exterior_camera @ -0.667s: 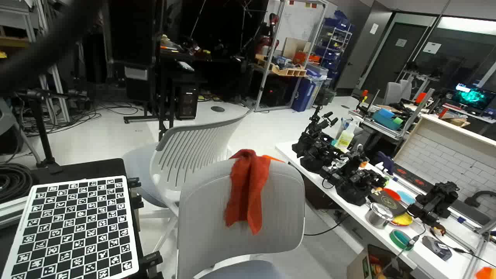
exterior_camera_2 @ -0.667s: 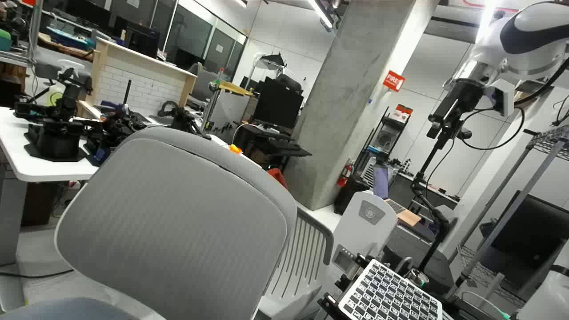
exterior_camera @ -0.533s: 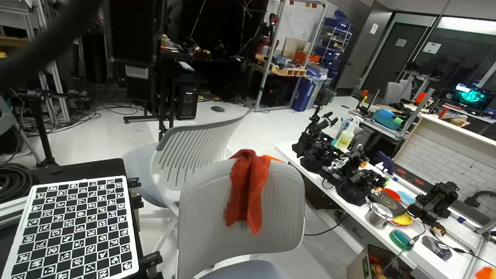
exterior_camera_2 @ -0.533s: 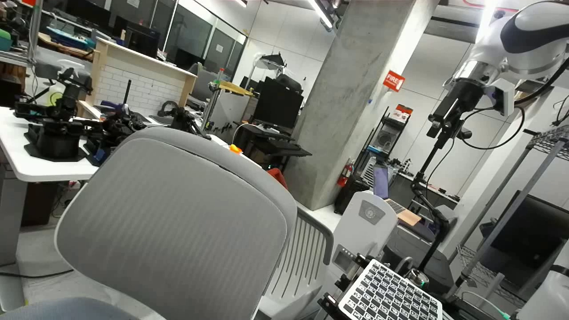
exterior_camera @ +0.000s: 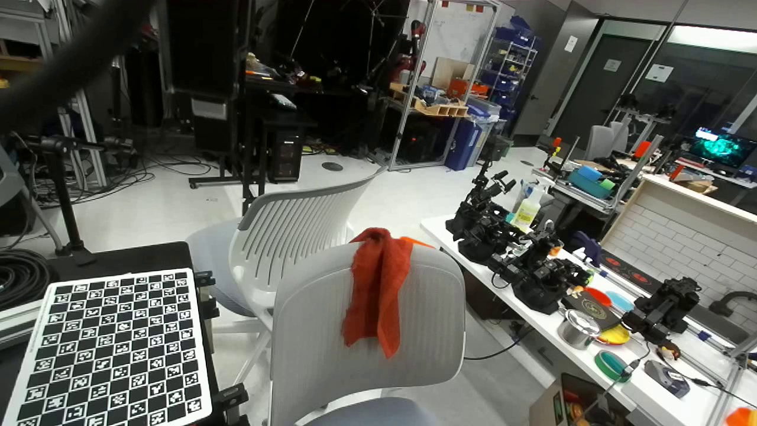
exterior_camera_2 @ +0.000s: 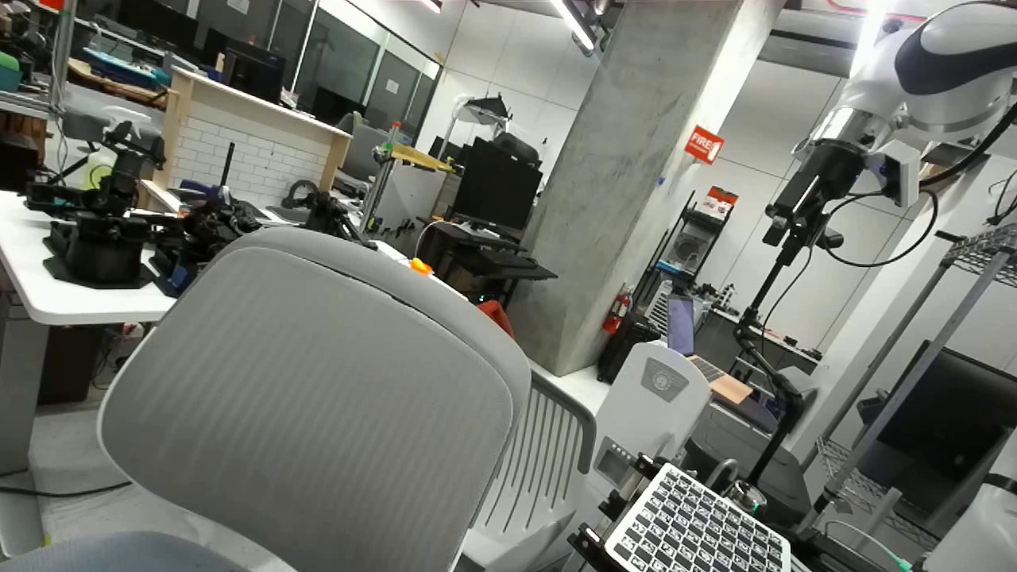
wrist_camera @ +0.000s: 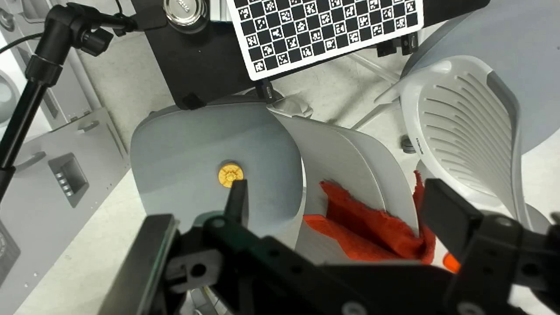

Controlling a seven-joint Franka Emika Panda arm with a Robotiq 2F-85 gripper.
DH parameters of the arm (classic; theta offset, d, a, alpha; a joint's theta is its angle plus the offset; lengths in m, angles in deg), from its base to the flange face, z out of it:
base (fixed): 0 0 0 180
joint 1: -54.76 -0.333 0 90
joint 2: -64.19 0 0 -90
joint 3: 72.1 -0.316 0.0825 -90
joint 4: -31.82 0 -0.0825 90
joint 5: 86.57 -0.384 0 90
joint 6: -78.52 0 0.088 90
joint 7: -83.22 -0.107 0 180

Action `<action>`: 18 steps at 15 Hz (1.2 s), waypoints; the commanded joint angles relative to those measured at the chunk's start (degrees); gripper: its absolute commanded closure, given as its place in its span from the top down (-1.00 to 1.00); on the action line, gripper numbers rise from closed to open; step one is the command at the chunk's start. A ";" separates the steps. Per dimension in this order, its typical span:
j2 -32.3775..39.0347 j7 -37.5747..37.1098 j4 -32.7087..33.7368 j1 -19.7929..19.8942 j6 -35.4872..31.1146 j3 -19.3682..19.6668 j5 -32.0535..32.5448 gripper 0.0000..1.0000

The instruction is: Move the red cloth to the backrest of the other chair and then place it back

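Straddling grey backrest (exterior_camera: 429, 322) top edge: red cloth (exterior_camera: 378, 296) | gripper (wrist_camera: 339, 197) spread wide | slatted backrest (wrist_camera: 463, 127) apart

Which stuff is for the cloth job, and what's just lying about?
Job:
limp red-orange fabric cloth
plain light-grey backrest
curved white ribbed backrest
open black gripper

Lying about:
round yellow object
checkered black-and-white board
shiny silver metal pot

Rough, matt red cloth (exterior_camera: 381, 278); slatted white backrest (exterior_camera: 295, 232), probably plastic.
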 commanded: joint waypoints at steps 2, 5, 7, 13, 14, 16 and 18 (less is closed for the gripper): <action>0.21 0.45 0.18 0.94 0.17 -0.70 -0.43 1.00; 0.81 0.39 0.61 0.85 -0.03 -0.68 -0.53 1.00; 2.53 1.64 1.82 -0.03 -1.97 -0.27 -1.53 1.00; 8.30 6.38 2.15 -3.12 -16.45 -0.38 -6.60 1.00; 10.25 6.34 2.69 -3.86 -19.45 -0.64 -8.03 1.00; 14.27 6.07 4.34 -5.33 -24.22 -1.35 -10.72 1.00; 18.46 4.70 5.98 -6.73 -28.91 -2.87 -13.06 1.00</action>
